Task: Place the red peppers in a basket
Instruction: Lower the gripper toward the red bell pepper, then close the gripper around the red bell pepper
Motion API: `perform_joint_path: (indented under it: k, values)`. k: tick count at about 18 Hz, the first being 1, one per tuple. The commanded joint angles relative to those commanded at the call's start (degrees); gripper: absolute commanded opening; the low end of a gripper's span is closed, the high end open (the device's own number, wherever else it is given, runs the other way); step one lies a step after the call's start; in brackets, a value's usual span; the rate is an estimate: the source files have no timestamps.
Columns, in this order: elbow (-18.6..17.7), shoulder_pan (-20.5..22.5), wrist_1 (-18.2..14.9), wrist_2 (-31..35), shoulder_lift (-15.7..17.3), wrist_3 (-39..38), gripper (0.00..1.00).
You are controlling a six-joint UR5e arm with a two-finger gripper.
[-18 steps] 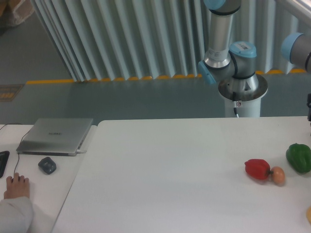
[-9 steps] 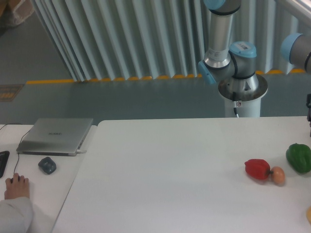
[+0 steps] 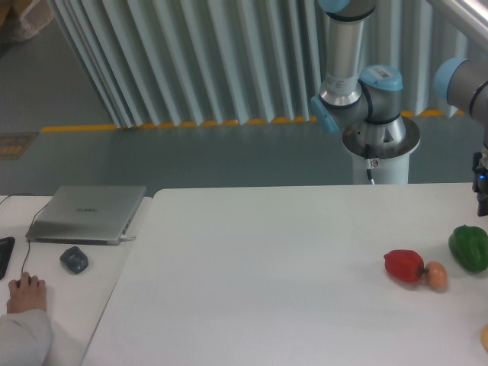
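Observation:
The glossy red pepper (image 3: 403, 265) lies on the white table (image 3: 267, 290) at the right, touching a small orange-brown egg-shaped thing (image 3: 435, 275) on its right side. A dark part of my gripper (image 3: 483, 191) shows at the right edge, above the green pepper (image 3: 469, 247) and up and right of the red one. Its fingers are cut off by the frame edge, so I cannot tell whether it is open or shut. No basket is in view.
The arm's base (image 3: 379, 141) stands behind the table. A yellow thing (image 3: 485, 336) peeks in at the bottom right edge. On the left desk lie a closed laptop (image 3: 88, 214), a mouse (image 3: 74, 260) and a person's hand (image 3: 25, 293).
The arm at the right edge has shifted slightly left and the dark gripper part has come a little further into view. The peppers have not moved.

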Motion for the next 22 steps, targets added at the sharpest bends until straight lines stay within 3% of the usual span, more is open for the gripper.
perform_joint_path:
  k: [4, 7, 10, 18, 22]
  values:
    - [1.1, -8.4, -0.2, 10.9, -2.5, 4.6, 1.00]
    - [0.8, -9.4, -0.4, 14.0, -2.8, 14.1, 1.00]
    - [0.3, -10.7, -0.4, 14.0, -3.0, 18.3, 1.00]
    - [-2.4, -19.6, -0.4, 14.3, -3.4, 14.0, 1.00]
    - [-4.8, -20.4, -0.3, 17.8, -3.3, 14.6, 1.00]
